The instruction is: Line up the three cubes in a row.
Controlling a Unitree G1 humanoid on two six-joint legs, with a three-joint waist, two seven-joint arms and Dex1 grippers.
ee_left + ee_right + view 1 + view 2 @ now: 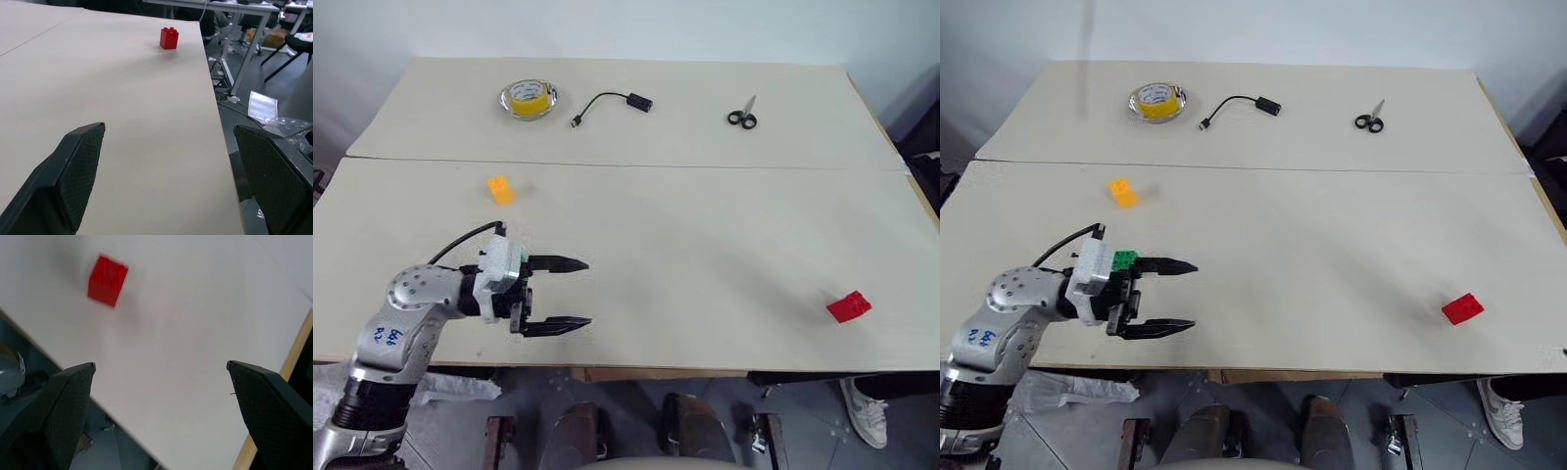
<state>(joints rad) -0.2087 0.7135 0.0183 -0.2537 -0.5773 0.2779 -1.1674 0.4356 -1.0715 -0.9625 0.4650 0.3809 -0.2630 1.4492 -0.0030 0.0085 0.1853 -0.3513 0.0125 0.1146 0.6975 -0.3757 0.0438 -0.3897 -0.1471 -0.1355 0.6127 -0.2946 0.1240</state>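
Nearest, the left gripper (570, 293) hangs with fingers spread and empty beside the small green studded plastic cube (1124, 259), so a careless sweep could knock it toward the desk (705, 245) edge, the orange-yellow cube (500, 189) and red cube (849, 306) lying far apart.

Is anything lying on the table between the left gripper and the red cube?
Nothing visible. The left gripper is open and points across bare tabletop toward the red cube near the table's front edge. The tape roll, cable and scissors all lie far back.
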